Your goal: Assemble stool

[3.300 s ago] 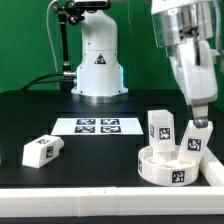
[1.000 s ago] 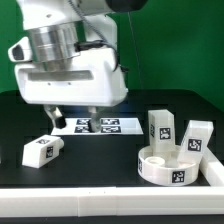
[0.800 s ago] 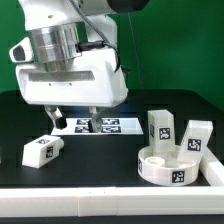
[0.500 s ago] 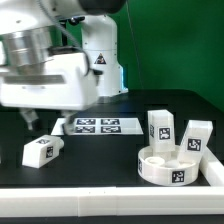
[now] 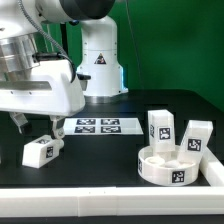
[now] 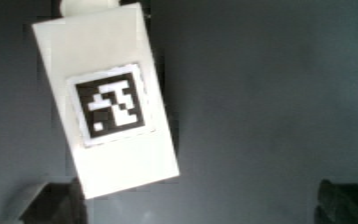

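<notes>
A black table [image 5: 100, 175] carries the whole scene, and the seat [image 5: 168, 167], a round, shallow, rimmed white disc near the table's front edge toward the exterior view's right, serves as the landmark. Behind the seat and toward the exterior view's left, the white robot base [image 5: 100, 65] stands upright at the table's far side against a green backdrop [image 5: 175, 45]. Well to the left of the seat in the exterior view, the arm's bulky white wrist housing [image 5: 40, 85] fills the frame's upper left and blocks the view of the table behind it. Between the base and the seat, the marker board [image 5: 100, 126] lies flat, its left end partly covered by the housing. Two white block legs stand inside the seat: one leg [image 5: 160, 127] at its far rim and a second leg [image 5: 197, 136] at its right, both showing square tags; whether they touch the rim cannot be told. Inside the seat, small round white pieces sit toward the left and middle. Well apart from the seat, at the exterior view's far left, a third leg [image 5: 41, 150] lies on its side on the table. The gripper [image 5: 33, 122] hangs right above it, fingers spread wide and holding nothing; the wrist view shows this lying leg [image 6: 108, 105] with dark fingertips [image 6: 48, 200] at either side.
</notes>
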### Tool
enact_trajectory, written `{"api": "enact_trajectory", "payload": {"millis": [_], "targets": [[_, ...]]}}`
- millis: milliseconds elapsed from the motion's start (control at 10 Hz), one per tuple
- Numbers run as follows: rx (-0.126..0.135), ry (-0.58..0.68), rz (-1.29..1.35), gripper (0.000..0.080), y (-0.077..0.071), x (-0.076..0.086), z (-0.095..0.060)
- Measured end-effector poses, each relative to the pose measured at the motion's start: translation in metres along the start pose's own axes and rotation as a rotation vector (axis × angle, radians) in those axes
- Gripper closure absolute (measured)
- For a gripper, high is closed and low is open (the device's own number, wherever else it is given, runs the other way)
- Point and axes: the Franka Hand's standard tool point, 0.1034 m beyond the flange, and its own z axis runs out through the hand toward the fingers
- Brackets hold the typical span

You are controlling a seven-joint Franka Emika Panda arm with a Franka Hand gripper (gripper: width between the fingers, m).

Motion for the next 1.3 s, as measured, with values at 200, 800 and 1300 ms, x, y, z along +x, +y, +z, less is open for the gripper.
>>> {"api": "enact_trajectory", "payload": {"millis": [200,800,1300], "targets": [[-0.002,-0.178,0.009,0.015,0.01,0.008,-0.004],[0.01,-0.492,0.02,0.015,0.027,0.025,-0.003],[-0.008,-0.529,0.028,0.015,0.027,0.017,0.026]]}}
